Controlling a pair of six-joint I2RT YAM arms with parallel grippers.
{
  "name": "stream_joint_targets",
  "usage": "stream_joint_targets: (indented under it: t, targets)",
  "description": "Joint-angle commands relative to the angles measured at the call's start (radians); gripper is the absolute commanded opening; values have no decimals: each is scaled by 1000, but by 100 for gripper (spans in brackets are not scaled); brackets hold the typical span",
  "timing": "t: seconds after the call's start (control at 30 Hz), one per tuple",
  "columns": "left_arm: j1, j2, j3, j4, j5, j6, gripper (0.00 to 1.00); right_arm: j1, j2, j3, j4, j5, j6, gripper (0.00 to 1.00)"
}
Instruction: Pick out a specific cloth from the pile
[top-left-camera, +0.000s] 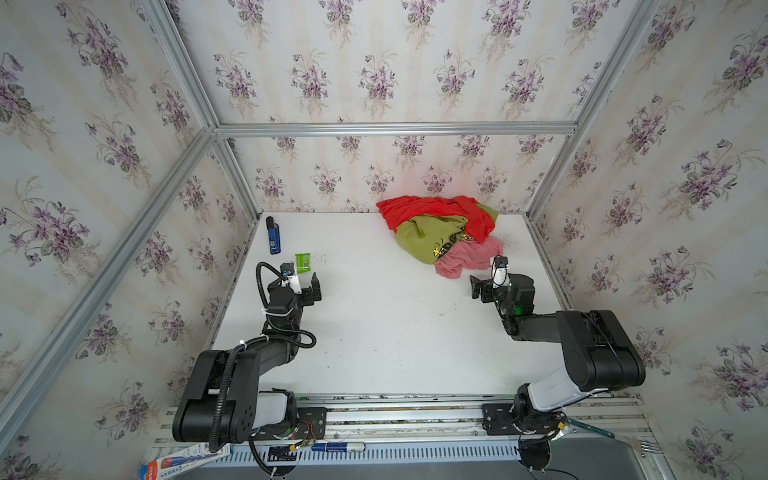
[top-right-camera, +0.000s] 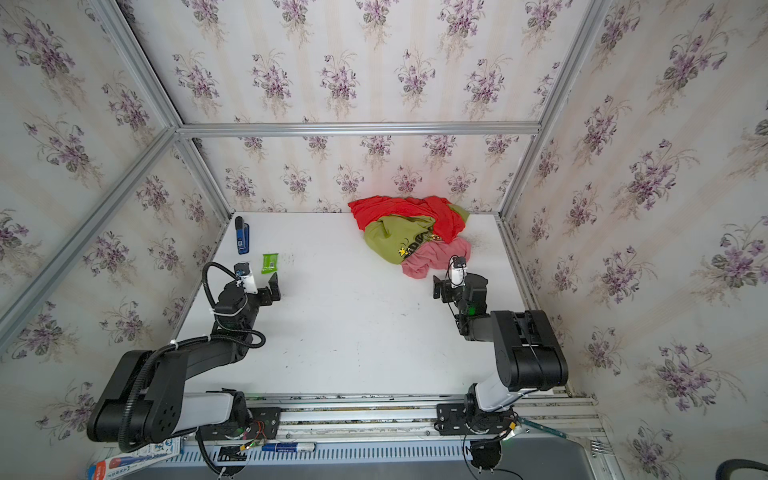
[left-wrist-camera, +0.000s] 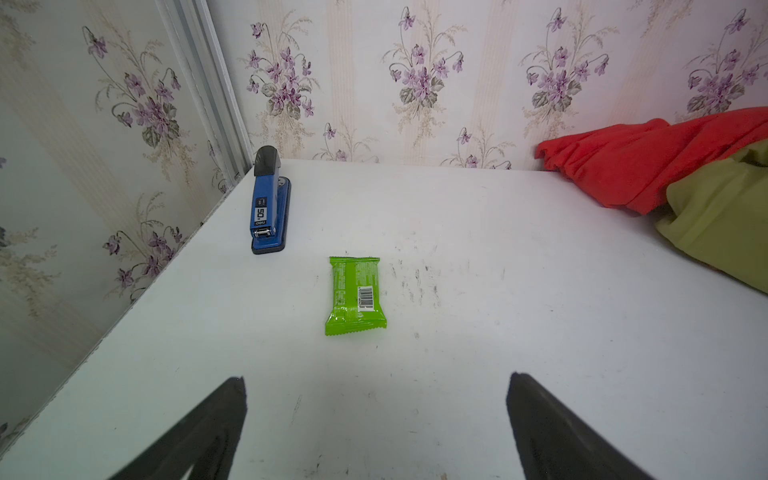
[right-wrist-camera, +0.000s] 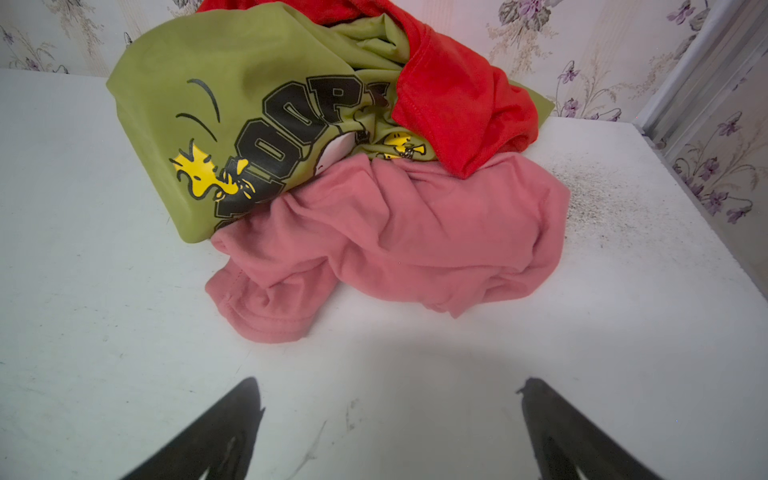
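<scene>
Nearby, right arm (top-left-camera: 540, 328) faces cloth (right-wrist-camera: 395, 237), jaws apart.

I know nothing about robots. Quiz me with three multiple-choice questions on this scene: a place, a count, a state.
1. Where in the pile does the salmon-pink cloth lie?
A) near edge, towards the arms
B) against the back wall
C) buried out of sight

2. How many cloths show in the pile?
A) two
B) three
C) five

3. How is the right gripper?
A) open, empty
B) shut on the pink cloth
C) shut, empty

Answers:
1 A, it lies at the heap's front, nearest the right gripper.
2 B, a red cloth, an olive cloth and the pink one.
3 A, its fingers stand apart over the table.
</scene>
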Motion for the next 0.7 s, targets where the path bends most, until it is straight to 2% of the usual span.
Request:
stream_joint_targets:
  t: [0.0, 0.33, 0.4, 0.67]
  targets:
    - [0, 1, 9, 26, 3, -1, 100, 1, -4, 2, 27, -7, 5, 100]
    - [0, 1, 8, 26, 1, -1, 100, -4, -6, -6, 39, -24, 6, 100]
    - [0, 1, 8, 26, 1, -1, 100, -17, -6, -19, 56, -118, -12, 100]
    - [0, 1, 9, 26, 1, -1, 100, -23, -7, -21, 56, -129, -10, 100]
